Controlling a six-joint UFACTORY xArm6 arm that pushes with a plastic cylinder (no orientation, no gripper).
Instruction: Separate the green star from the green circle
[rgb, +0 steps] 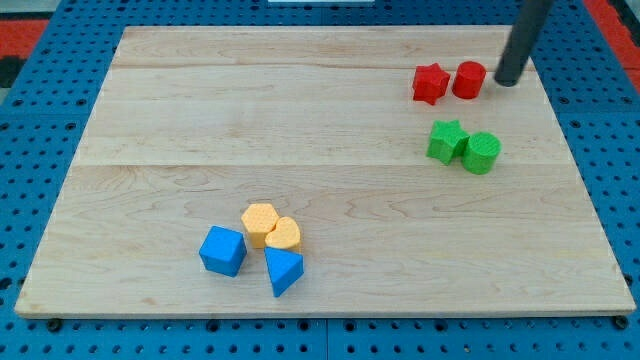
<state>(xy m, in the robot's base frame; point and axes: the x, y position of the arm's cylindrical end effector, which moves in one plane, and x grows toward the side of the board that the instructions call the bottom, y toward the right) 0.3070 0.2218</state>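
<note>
The green star (446, 140) sits touching the green circle (481, 152) at the tabletop's (300, 110) right side, so a push must split them. The tip (507, 80) (a bare rod, nothing to open or close) rests above, beside the red cylinder (468, 80).

Robotics laboratory bench. A pale wooden worktop (300, 130) of joined planks rests on a blue perforated base plate (40, 110) with regularly spaced holes, typical of experimental rigs. A straight dark rod (522, 40) descends from the view's top right. Small moulded plastic blocks in red, green, yellow and blue serve as test objects.
</note>
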